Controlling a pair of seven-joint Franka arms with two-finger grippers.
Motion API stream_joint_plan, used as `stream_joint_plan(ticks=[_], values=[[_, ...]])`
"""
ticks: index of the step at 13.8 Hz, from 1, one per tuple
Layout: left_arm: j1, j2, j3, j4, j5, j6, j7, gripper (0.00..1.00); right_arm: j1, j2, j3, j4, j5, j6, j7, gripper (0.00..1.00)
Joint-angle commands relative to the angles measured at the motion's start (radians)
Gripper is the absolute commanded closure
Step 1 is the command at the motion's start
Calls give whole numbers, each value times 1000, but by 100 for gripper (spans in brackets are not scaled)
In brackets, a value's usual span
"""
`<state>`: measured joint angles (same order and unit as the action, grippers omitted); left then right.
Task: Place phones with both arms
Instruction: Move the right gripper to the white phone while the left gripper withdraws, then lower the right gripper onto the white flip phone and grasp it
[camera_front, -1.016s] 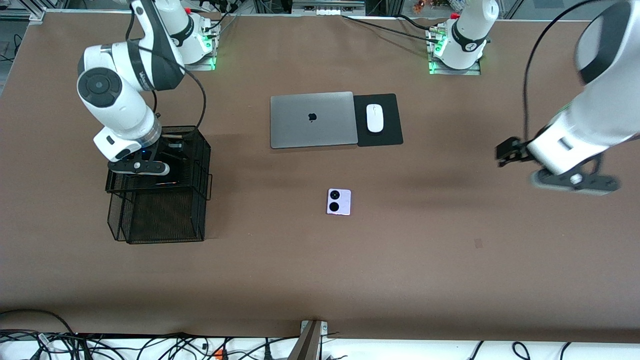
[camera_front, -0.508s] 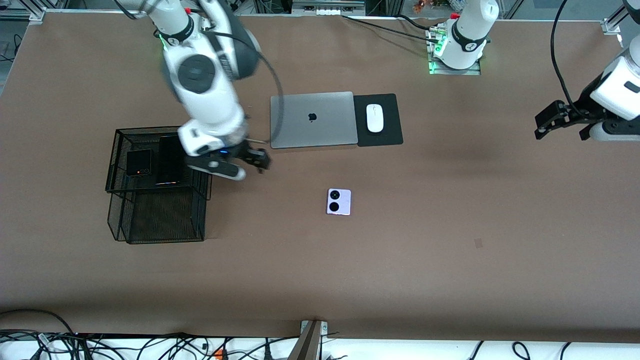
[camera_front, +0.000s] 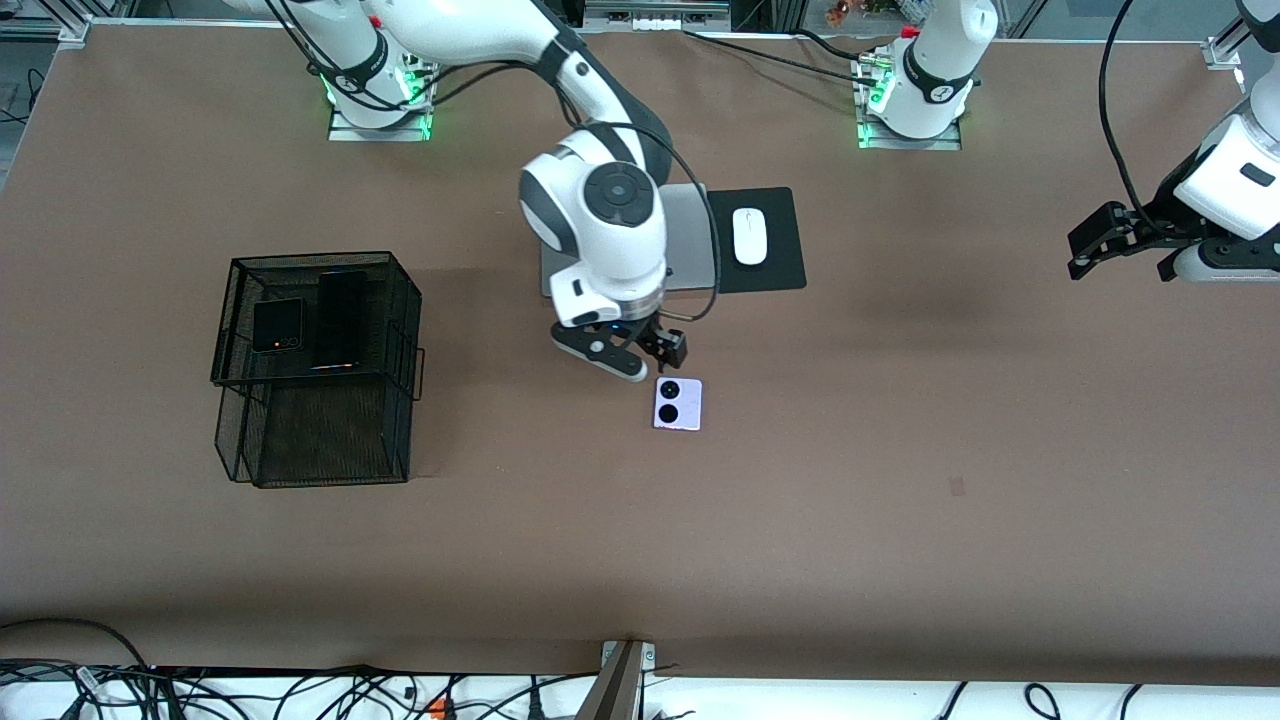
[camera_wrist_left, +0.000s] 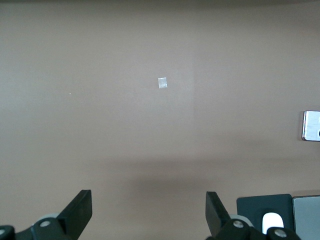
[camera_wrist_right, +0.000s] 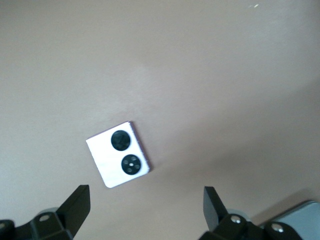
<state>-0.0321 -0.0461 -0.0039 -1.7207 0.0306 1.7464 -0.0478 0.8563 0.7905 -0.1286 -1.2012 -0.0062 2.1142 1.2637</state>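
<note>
laptop (camera_front: 690, 235) mostly hidden under right arm (camera_front: 600, 215), left arm (camera_front: 1225, 190) cut off

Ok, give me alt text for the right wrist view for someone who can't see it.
An open right gripper hangs over a brown table, with a small lilac-white flip phone lying flat just ahead of its fingers. The phone shows two black circles, and a grey laptop corner shows at the edge.

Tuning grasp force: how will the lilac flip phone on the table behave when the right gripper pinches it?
The lilac flip phone lies flat and folded, so it probably stays stiff and will not roll or tip. Its smooth, thin edges may slip between the fingers of the open right gripper, which hangs just above it. The two black circles look like glass, so a gentle squeeze seems wise.
</note>
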Motion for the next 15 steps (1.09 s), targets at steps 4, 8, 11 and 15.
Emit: stream_joint_plan(ticks=[4, 8, 11, 15], values=[[31, 35, -41, 53, 18, -25, 11, 0, 24, 171, -26, 153, -43, 81, 123, 0], [32, 35, -42, 53, 17, -27, 11, 0, 53, 246, -37, 154, -44, 210, 137, 0], [32, 35, -42, 53, 15, -28, 9, 0, 84, 297, -57, 152, -46, 283, 137, 0], [32, 37, -42, 53, 17, -27, 6, 0, 104, 334, -83, 154, -142, 308, 126, 0]])
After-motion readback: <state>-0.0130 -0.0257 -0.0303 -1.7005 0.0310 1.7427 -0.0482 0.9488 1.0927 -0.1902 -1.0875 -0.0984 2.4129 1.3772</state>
